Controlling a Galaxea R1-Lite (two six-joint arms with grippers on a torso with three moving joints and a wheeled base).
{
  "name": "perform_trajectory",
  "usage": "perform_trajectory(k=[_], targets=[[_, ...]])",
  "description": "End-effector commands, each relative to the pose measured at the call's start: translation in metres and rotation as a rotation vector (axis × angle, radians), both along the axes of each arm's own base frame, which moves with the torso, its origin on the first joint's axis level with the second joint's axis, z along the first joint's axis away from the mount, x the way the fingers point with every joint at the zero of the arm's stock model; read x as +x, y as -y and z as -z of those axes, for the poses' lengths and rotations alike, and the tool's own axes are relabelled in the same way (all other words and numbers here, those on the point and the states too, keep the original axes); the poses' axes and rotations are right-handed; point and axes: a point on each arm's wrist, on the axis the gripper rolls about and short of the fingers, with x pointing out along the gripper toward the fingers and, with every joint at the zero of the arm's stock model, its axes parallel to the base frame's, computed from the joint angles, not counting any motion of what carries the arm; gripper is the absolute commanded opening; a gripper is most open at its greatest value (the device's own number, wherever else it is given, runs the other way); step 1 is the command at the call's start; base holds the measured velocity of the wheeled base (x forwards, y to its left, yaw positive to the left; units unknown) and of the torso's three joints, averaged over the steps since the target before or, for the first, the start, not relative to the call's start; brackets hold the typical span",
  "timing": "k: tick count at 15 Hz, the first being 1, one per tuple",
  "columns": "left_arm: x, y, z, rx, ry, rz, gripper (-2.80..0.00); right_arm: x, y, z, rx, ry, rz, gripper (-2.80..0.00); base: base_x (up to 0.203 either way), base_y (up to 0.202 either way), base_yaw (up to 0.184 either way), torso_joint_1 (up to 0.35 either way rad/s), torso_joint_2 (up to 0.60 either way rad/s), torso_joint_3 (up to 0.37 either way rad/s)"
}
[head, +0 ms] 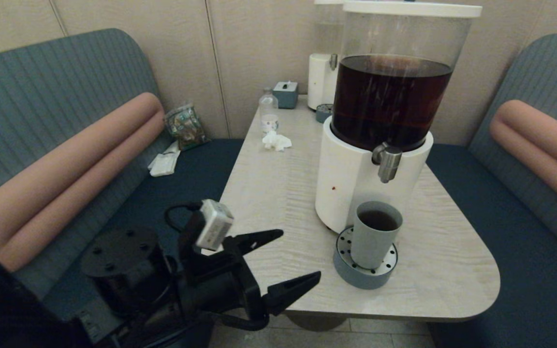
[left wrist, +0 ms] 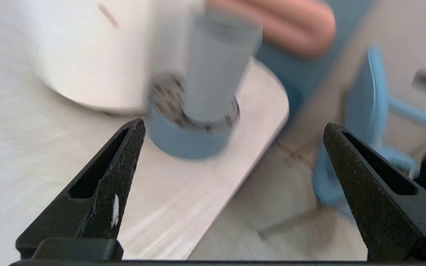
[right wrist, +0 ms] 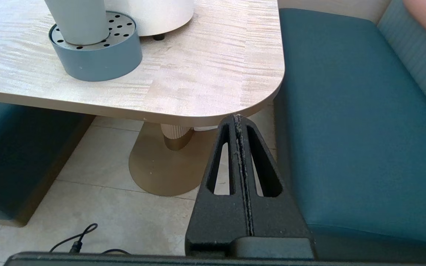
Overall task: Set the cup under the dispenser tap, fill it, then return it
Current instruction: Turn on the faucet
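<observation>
The grey-blue cup (head: pixel 374 235) stands upright on the round drip tray (head: pixel 363 271), directly below the steel dispenser tap (head: pixel 388 163). Dark liquid shows inside the cup. The tap belongs to the big white-based dispenser (head: pixel 344 179) with dark brown liquid in its clear tank. My left gripper (head: pixel 300 258) hangs open over the table's near left edge, a short way left of the cup and apart from it. In the left wrist view the cup (left wrist: pixel 216 70) and tray (left wrist: pixel 187 136) lie ahead of the open left gripper (left wrist: pixel 231 127). My right gripper (right wrist: pixel 237 117) is shut and empty, parked below the table's near corner.
On the pale wooden table (head: pixel 278 193) a crumpled tissue (head: pixel 276 140), a small bottle (head: pixel 268 112), a tissue box (head: pixel 285 93) and a slimmer white dispenser (head: pixel 322 79) stand at the far end. Blue benches (head: pixel 505 241) flank the table. The table's pedestal (right wrist: pixel 161 162) rises from the tiled floor.
</observation>
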Motion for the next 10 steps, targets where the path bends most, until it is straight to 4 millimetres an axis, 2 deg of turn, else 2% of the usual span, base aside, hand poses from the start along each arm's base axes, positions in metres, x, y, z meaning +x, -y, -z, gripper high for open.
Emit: perform_trajectory(k=[1,3,5,6,8,10], targets=[[-0.038,-0.036,-0.053,-0.164,0.135,-0.113,0.00,0.000,0.000,0.000,0.000,0.000,-0.001,-2.80,0.000,0.000,0.000,0.000,0.00,0.000],[-0.060,-0.067,-0.078,-0.292,0.200,-0.264,0.00,0.000,0.000,0.000,0.000,0.000,-0.001,-2.80,0.000,0.000,0.000,0.000,0.00,0.000],[-0.075,-0.107,-0.091,-0.360,0.292,-0.465,0.00,0.000,0.000,0.000,0.000,0.000,-0.001,-2.80,0.000,0.000,0.000,0.000,0.00,0.000],[-0.091,-0.127,-0.099,-0.395,0.367,-0.553,0.00,0.000,0.000,0.000,0.000,0.000,-0.001,-2.80,0.000,0.000,0.000,0.000,0.00,0.000],[-0.123,-0.146,-0.107,-0.432,0.469,-0.643,0.00,0.000,0.000,0.000,0.000,0.000,-0.001,-2.80,0.000,0.000,0.000,0.000,0.00,0.000],[-0.157,-0.154,-0.108,-0.453,0.521,-0.673,0.00,0.000,0.000,0.000,0.000,0.000,-0.001,-2.80,0.000,0.000,0.000,0.000,0.00,0.000]])
